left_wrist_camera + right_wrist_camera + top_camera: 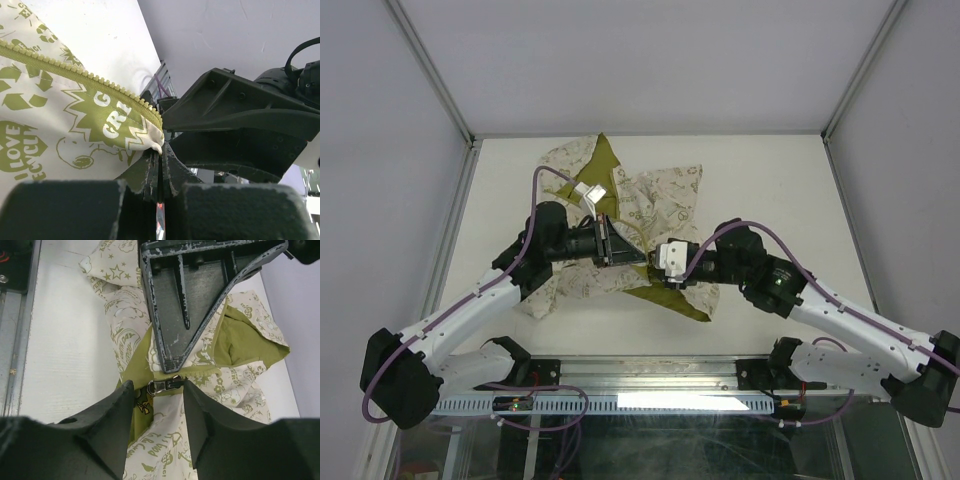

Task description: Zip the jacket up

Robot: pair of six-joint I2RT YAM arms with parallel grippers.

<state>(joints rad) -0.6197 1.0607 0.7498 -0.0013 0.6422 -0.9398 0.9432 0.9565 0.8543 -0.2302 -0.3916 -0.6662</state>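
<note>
The cream jacket (660, 205) with olive-green print lies crumpled mid-table, its olive lining (605, 160) showing. My left gripper (620, 245) is shut on the jacket's bottom hem corner (152, 140), where the olive zipper teeth (75, 72) end; its fingers (150, 172) are pressed together. My right gripper (667, 270) is open just right of it. In the right wrist view its open jaws (159, 390) straddle the metal zipper slider (165, 385), which lies on the fabric right under the tip of my left gripper (190, 305). Whether the slider touches a finger is unclear.
A white wrist camera sticks up behind the left gripper. The white table (790, 190) is enclosed by walls at the left, back and right. A metal rail (620, 400) runs along the near edge. The right gripper's body (240, 115) sits just to the right of the left one.
</note>
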